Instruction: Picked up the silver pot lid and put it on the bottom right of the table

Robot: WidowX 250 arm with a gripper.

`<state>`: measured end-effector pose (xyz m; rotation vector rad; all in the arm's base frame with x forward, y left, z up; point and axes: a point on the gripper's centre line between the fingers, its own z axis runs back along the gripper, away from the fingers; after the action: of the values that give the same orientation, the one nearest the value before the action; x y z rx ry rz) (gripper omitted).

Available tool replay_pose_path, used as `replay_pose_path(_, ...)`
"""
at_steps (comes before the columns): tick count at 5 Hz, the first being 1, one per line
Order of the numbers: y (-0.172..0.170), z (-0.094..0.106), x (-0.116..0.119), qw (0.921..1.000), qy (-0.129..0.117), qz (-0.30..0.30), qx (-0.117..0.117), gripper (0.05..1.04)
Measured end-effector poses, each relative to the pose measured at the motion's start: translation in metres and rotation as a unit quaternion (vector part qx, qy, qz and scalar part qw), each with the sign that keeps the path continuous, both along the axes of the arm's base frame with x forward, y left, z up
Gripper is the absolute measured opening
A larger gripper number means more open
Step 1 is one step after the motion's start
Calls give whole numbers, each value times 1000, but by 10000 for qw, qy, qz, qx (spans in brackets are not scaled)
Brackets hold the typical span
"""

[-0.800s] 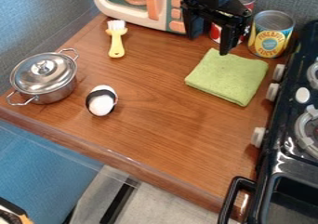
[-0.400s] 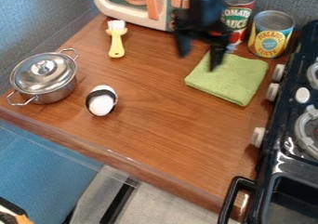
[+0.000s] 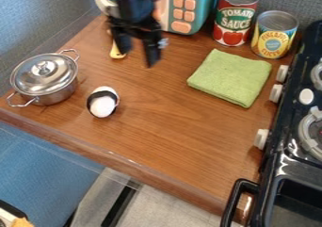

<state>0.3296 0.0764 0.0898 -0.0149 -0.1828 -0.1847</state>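
Note:
My gripper (image 3: 138,57) hangs open over the back left part of the wooden table (image 3: 170,122), in front of the toy microwave, with nothing between its fingers. The silver lid (image 3: 44,71) with its small knob rests on the silver pot (image 3: 58,96) at the table's left side. Pot and lid stand to the left of the gripper and lower in the view.
A white and black egg-shaped toy (image 3: 102,102) sits right of the pot. The yellow brush (image 3: 117,52) lies partly behind the gripper. Also around are the microwave (image 3: 186,9), two cans (image 3: 235,18), a green cloth (image 3: 231,77) and the stove (image 3: 295,141).
My gripper has moved left from above the green cloth to beside the yellow brush, uncovering the tomato can and more of the microwave's buttons. Pot and lid have stayed put.

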Motion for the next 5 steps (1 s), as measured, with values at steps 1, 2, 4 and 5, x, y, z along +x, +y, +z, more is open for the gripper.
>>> replay_pose_path(1,40,7,-32,9994,19,107,319,998)
replay_pose_path(2,55,13,-48,9980,7,179,602,998)
replay_pose_path(4,100,14,-74,9926,105,869,846,999)
replay_pose_path(5,115,13,-82,9896,82,1143,869,999)
